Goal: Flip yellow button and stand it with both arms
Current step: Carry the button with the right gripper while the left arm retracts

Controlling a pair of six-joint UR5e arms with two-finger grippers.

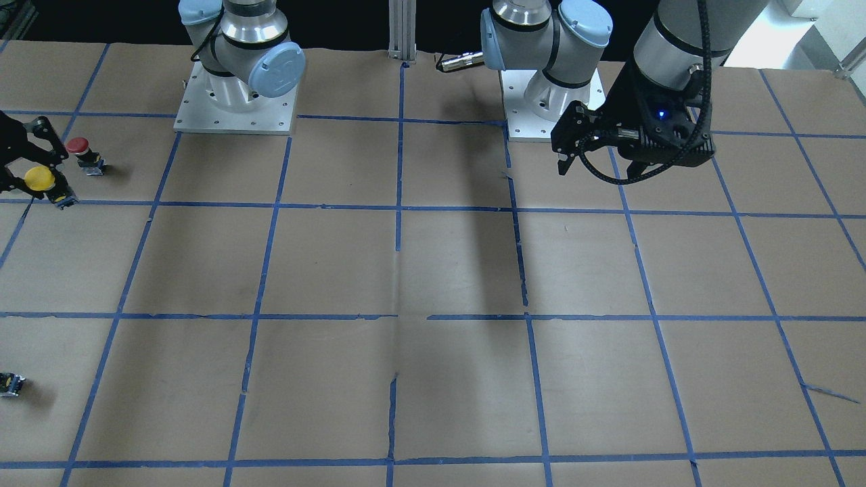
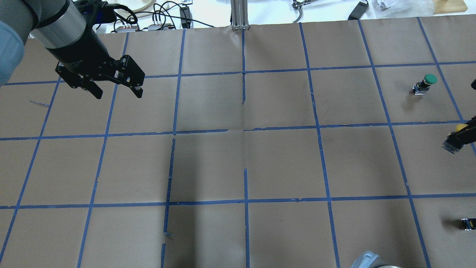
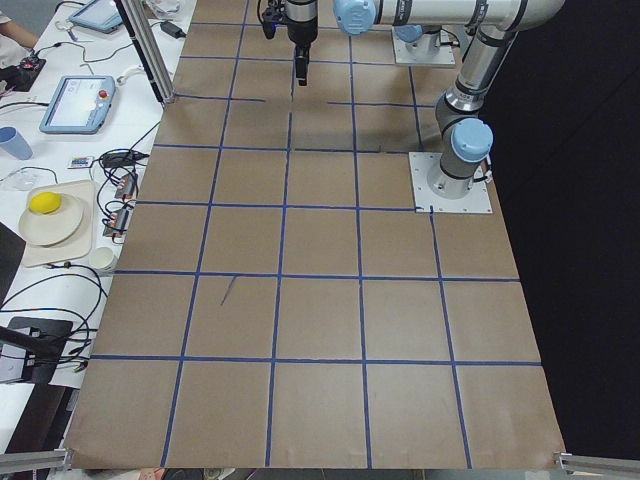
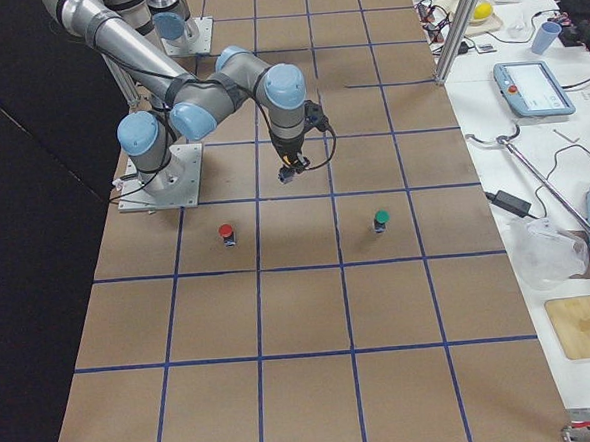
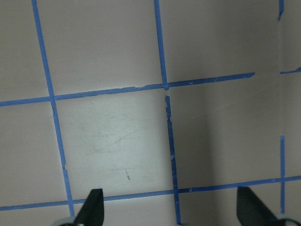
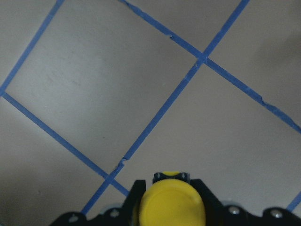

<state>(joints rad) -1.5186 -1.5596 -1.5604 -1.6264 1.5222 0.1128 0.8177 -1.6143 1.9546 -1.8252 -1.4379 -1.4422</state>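
Note:
The yellow button (image 1: 39, 178) sits between the fingers of my right gripper (image 1: 51, 186) above the table on my right side. Its yellow cap points toward the wrist and its grey base away from it. The right wrist view shows the cap (image 6: 173, 203) clamped between the two fingers of that gripper (image 6: 169, 188). The overhead view shows the button (image 2: 461, 127) at its right edge, tilted, with the right gripper (image 2: 459, 137) on it. My left gripper (image 2: 119, 95) hangs open and empty above the table far off on the other side. It also shows in the front-facing view (image 1: 595, 169) and in the left wrist view (image 5: 171, 207).
A red-capped button (image 1: 80, 152) stands close beside the held button. A green-capped button (image 2: 425, 83) stands further out. The arm base plates (image 1: 233, 115) sit at my side of the table.

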